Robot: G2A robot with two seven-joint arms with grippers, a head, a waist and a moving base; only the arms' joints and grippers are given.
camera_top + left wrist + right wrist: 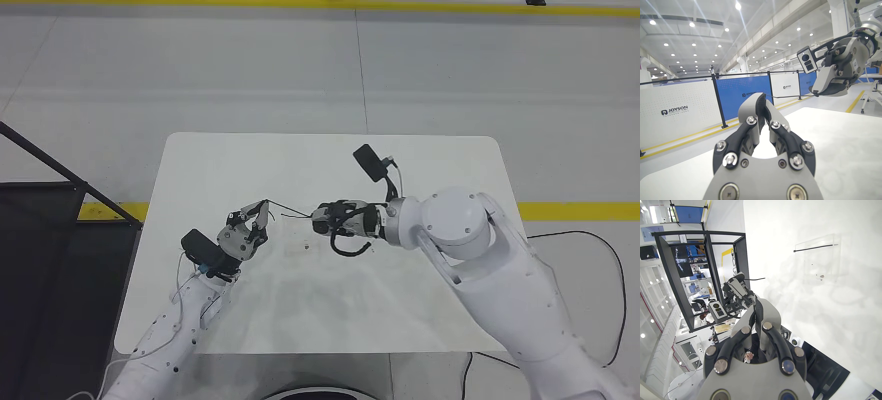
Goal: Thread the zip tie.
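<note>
My left gripper is shut on the strap of a thin black zip tie above the middle of the white table. The strap sticks out sideways toward my right gripper, which faces it from the right. A small black head sits pinched at the right gripper's shut tips. The strap's end hangs past my left fingertips, away from that head. In the right wrist view the right gripper stands before the left gripper, with the strap's pointed end free.
A second black zip tie rests at a faint clear holder on the table, farther off. A black frame with dark cloth stands off the table's left side. Both grippers hover above the tabletop.
</note>
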